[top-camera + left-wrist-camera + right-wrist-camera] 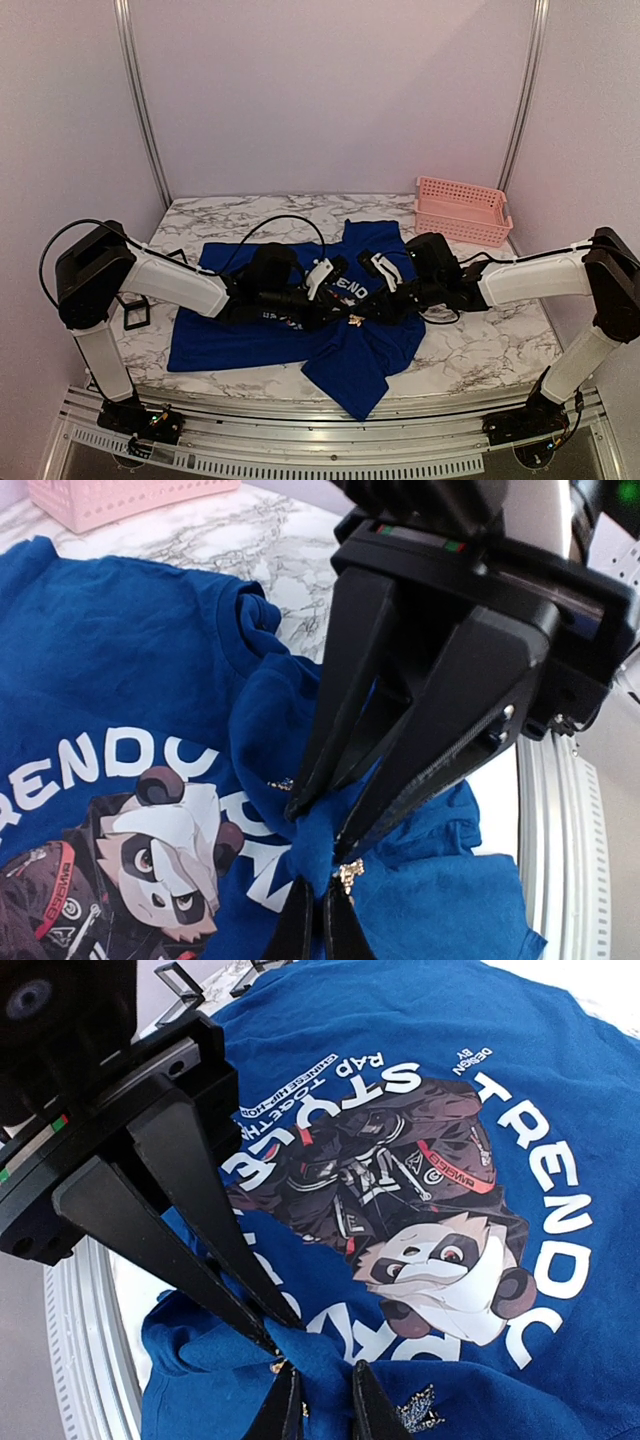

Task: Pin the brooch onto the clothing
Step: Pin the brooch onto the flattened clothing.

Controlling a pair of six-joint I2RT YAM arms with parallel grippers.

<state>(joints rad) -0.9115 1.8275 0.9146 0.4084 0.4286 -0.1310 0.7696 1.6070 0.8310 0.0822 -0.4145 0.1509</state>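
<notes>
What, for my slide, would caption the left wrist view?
Left gripper and right gripper pinch one fold of the blue T-shirt beside its panda print, small gold brooch at the fold.

Open marble table (490, 345) near right of the T-shirt (250, 340); pink basket (462, 210) in the far-right corner.

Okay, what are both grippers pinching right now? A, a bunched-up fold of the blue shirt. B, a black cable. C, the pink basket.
A: the left gripper and the right gripper both meet on a raised fold of the shirt just beside its panda print, while the basket sits apart at the back right.
</notes>
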